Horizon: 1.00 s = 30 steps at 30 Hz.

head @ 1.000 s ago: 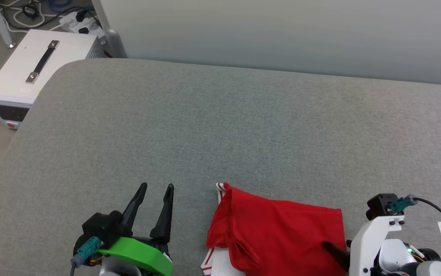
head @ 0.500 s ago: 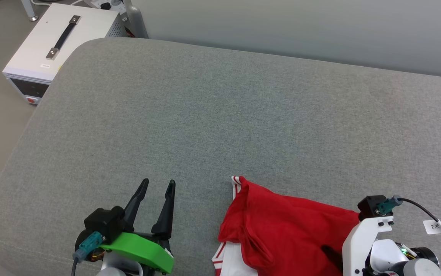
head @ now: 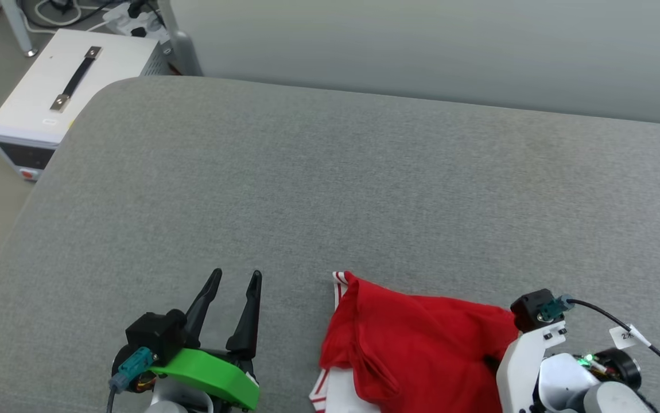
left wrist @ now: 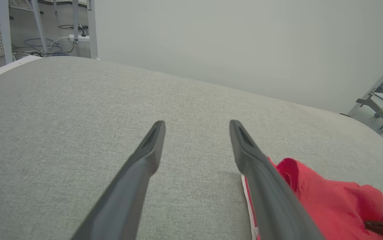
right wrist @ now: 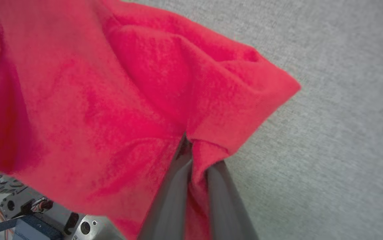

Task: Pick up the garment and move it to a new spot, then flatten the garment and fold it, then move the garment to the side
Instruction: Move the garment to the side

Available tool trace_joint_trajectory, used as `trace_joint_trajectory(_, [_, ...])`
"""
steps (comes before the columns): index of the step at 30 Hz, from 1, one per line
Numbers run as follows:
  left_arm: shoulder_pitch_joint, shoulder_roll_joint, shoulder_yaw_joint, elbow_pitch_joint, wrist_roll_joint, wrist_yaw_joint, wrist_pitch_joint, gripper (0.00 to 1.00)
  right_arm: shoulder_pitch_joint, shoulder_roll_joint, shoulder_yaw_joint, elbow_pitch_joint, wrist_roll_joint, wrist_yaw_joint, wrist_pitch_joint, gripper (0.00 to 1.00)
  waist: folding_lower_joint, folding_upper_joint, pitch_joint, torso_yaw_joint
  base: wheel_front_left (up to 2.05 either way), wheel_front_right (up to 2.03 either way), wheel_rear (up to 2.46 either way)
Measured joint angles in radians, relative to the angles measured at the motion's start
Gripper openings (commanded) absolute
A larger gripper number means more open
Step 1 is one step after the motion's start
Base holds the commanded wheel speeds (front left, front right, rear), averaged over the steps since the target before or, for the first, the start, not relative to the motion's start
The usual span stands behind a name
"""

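With the right gripper (right wrist: pixel 187 141) pinched on a fold of the shirt (head: pixel 416 350), which is bunched on the grey cushion (head: pixel 330 189) between it and the spread, empty left gripper (head: pixel 235 277), the pick-up looks under way, and next comes lifting and carrying it elsewhere.

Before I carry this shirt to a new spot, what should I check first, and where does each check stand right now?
1. Grip: the right gripper is shut on the garment, with red cloth pinched between its jaws: ok.
2. The left gripper is open, holds nothing and sits apart from the garment: ok.
3. Landing room: the gray cushion ahead is bare fabric: ok.
4. Garment flat: it is bunched and creased, with a white part tucked under at the near edge: not ok.
5. Number of layers pinched: cannot tell.
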Motion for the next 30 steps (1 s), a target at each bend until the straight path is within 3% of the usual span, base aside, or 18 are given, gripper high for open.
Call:
trace_joint_trajectory(4, [0.003,-0.001,-0.006,0.000,-0.005,0.000,0.000,1.00,-0.020,-0.117,0.081,-0.060,-0.023,0.000,-0.033,0.00,0.0000,0.0000,-0.016,-0.031,0.00,0.00,0.00])
trace_joint_trajectory(5, [0.007,-0.002,-0.009,-0.002,-0.005,0.000,0.000,1.00,-0.035,-0.186,0.118,-0.094,-0.028,0.000,-0.040,0.00,0.0000,0.0000,-0.023,-0.049,0.00,0.00,0.00])
trace_joint_trajectory(9, [0.017,-0.005,-0.033,-0.011,-0.004,0.000,0.000,1.00,-0.078,-0.328,0.186,-0.166,-0.033,0.000,-0.049,0.00,0.0000,0.0000,-0.032,-0.096,0.00,0.00,0.00])
trace_joint_trajectory(20, [-0.037,-0.034,-0.152,-0.054,0.005,0.000,0.000,1.00,-0.190,-0.687,0.230,-0.222,-0.010,0.000,-0.110,0.00,0.0000,0.0000,0.008,-0.226,0.00,0.00,0.00])
trace_joint_trajectory(24, [-0.108,-0.032,-0.193,-0.072,0.021,0.000,0.000,1.00,-0.268,-0.756,0.219,-0.173,-0.015,0.000,-0.181,0.00,0.0000,0.0001,0.065,-0.259,0.00,0.00,0.00])
trace_joint_trajectory(30, [-0.242,-0.016,-0.229,-0.128,0.047,0.000,0.000,1.00,-0.378,-0.794,0.156,-0.033,-0.033,0.001,-0.298,0.00,0.0001,0.0001,0.185,-0.296,0.00,0.00,0.00])
